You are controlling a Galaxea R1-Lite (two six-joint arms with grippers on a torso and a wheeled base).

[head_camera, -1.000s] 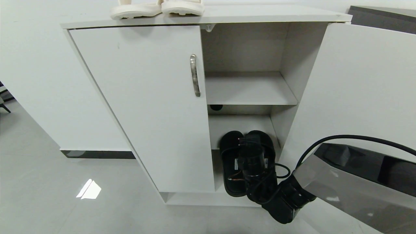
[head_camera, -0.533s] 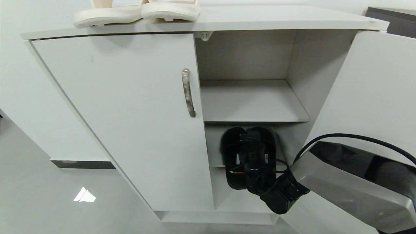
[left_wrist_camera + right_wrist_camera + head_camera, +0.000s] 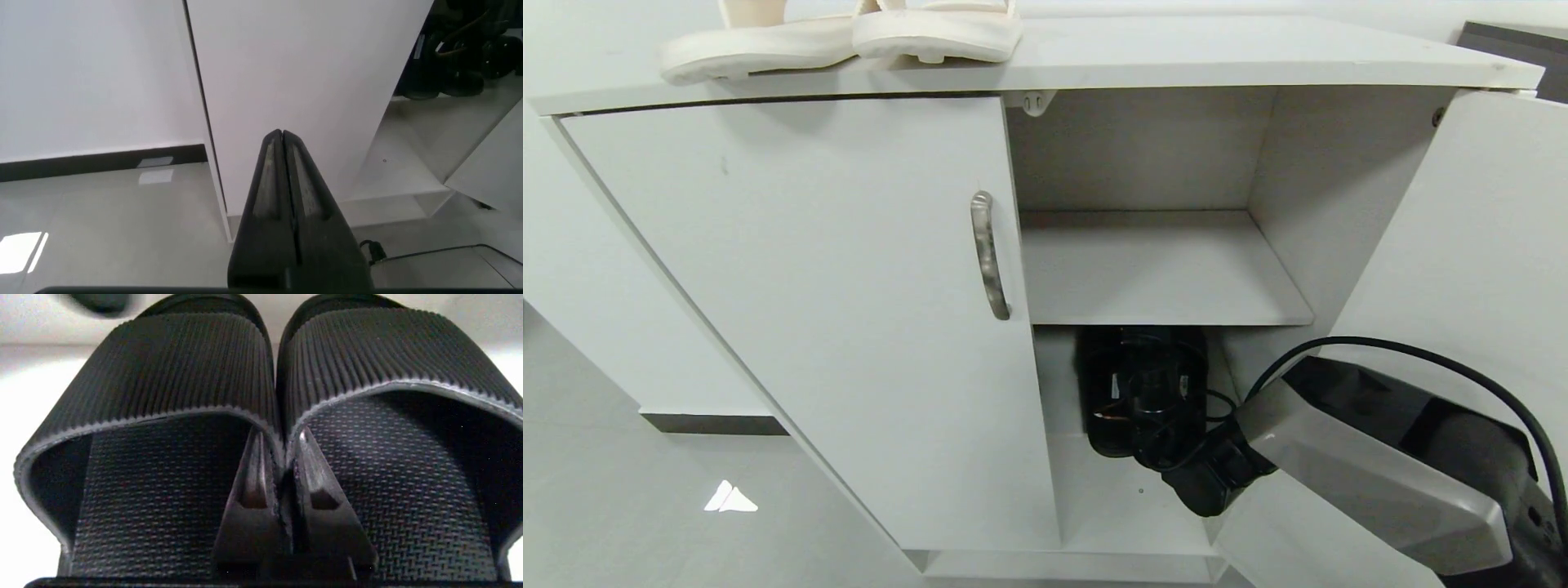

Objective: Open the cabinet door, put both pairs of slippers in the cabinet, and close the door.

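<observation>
The right gripper [image 3: 282, 439] held the black slippers [image 3: 184, 384], jaws clamped on them; it should slide them deep into the cabinet [image 3: 1298, 180] before letting go.

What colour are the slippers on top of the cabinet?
Those slippers are cream-white; the head view shows them best.

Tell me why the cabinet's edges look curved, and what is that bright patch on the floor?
Head view: the cabinet looks bowed by the wide lens; the patch on the floor is a reflected light; the black slippers sit in shadow under the shelf. Left wrist view: similar glare on the floor.
</observation>
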